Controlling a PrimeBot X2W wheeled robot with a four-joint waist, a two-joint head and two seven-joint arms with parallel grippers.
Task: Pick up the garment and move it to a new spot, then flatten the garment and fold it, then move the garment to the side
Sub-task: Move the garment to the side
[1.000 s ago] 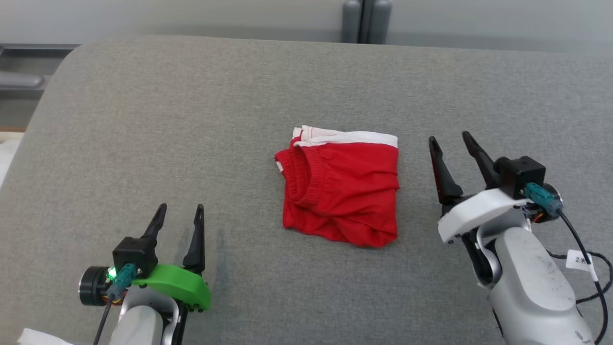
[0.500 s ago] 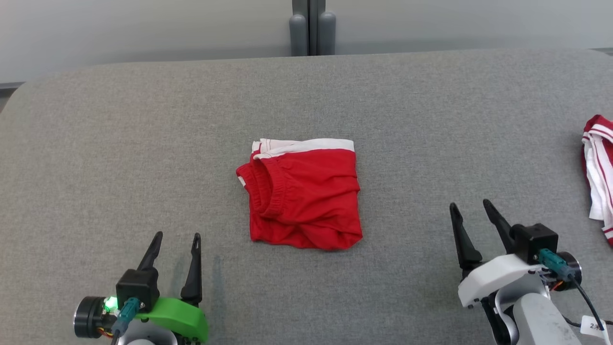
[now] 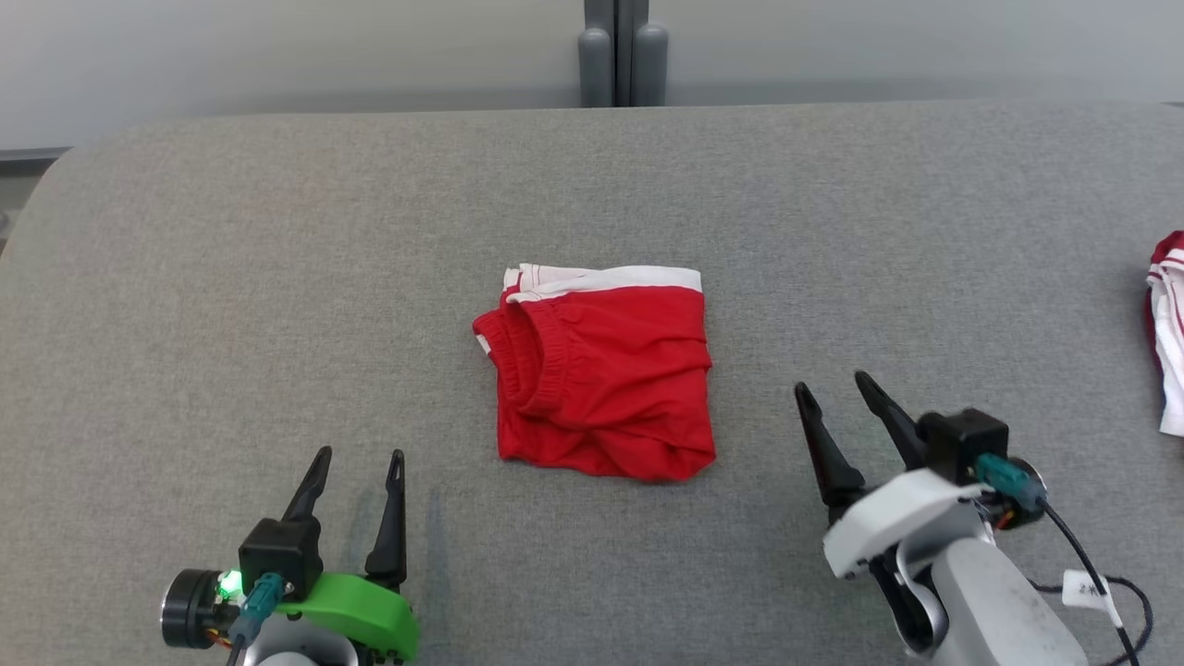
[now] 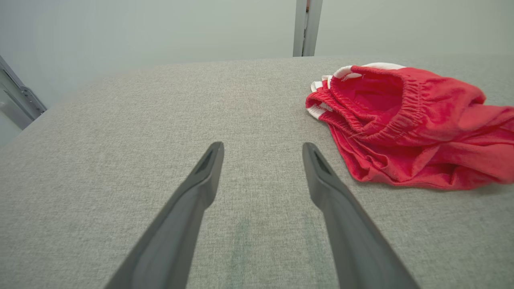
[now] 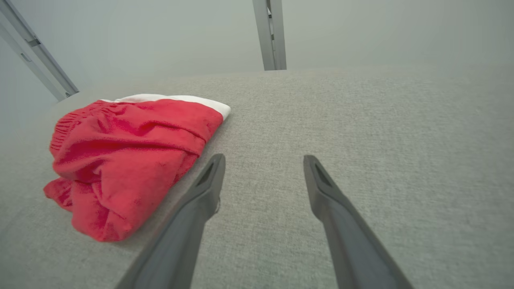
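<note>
Folded red garment (image 3: pixel 606 370) with a white band along its far edge, lying at the centre of the grey table (image 3: pixel 231 277). The left hand (image 3: pixel 361 453), near left, and the right hand (image 3: pixel 832 381), near right, are spread wide and empty, both apart from the garment.

A grey fabric table (image 3: pixel 277 277) bears a folded red garment (image 3: pixel 606 375) and a red-white cloth (image 3: pixel 1170 342).
</note>
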